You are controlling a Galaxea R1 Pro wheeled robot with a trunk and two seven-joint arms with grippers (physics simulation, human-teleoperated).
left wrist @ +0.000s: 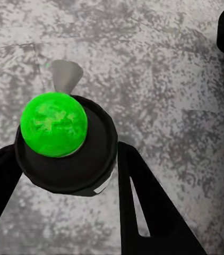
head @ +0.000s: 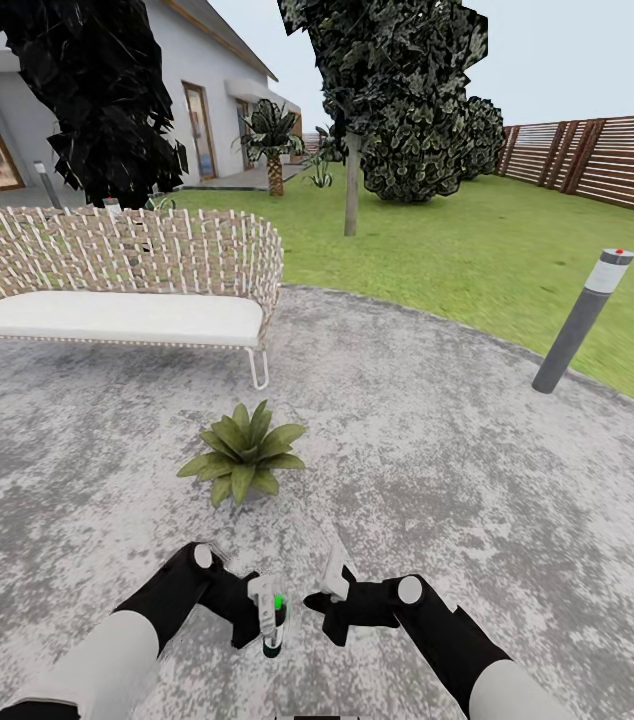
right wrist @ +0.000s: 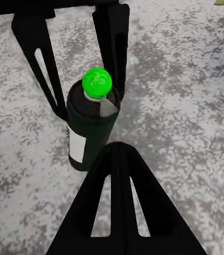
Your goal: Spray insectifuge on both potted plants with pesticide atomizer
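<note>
The left pincer (head: 262,612) is clamped on the pesticide atomizer (head: 272,622), a dark bottle whose top shows green, held low over the mottled grey patio (head: 477,470). The right pincer (head: 329,590) sits just beside it; whether its jaws are apart cannot be told. One broad-leaved potted plant (head: 244,455) stands just ahead on the paving.

text: none legible | bottle label (right wrist: 77,149): blank white

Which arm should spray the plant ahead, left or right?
Left. The left gripper is already shut on the pesticide atomizer, whose top shows green, and the potted plant sits just ahead on the patio. The right gripper holds nothing.
</note>
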